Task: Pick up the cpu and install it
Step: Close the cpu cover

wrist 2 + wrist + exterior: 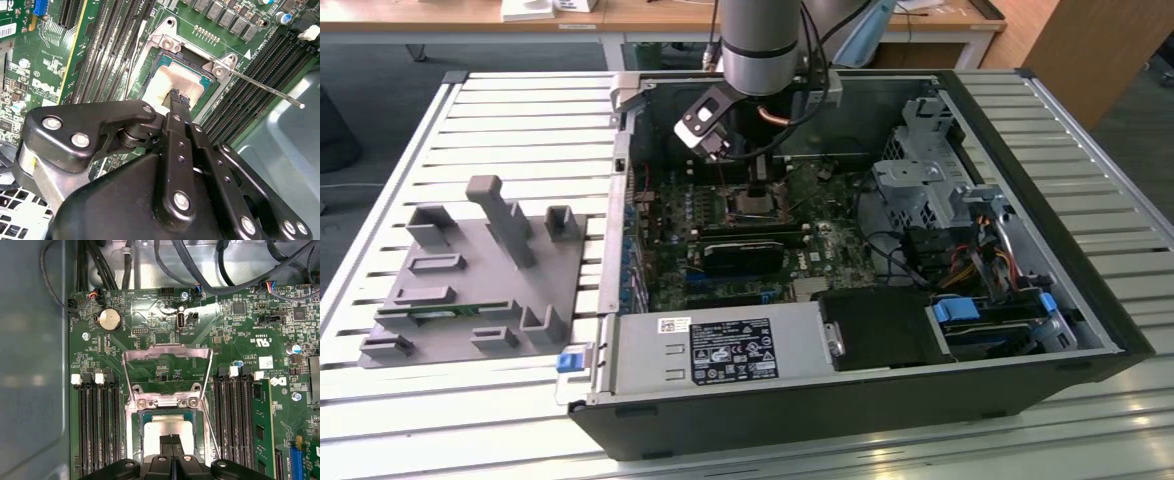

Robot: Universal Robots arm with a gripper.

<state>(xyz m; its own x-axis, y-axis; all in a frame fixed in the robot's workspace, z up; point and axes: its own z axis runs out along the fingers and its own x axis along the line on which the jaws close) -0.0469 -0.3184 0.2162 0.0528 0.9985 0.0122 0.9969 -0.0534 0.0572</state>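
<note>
The gripper (171,438) was seen with fingers pressed together, tips directly over the cpu (154,427) — which was seated in the socket (165,401), its frame (167,351) hinged open.

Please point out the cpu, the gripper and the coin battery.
cpu (167,426): first wrist view, on its bare silver top.
gripper (171,439): first wrist view, between its fingertips.
coin battery (110,319): first wrist view, on its round face.

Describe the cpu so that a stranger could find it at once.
Look in the open computer case at the green motherboard. Between its two banks of black memory slots sits a metal socket frame; the cpu lies in it, under the gripper. It alone is a flat square with a shiny silver top.
</note>
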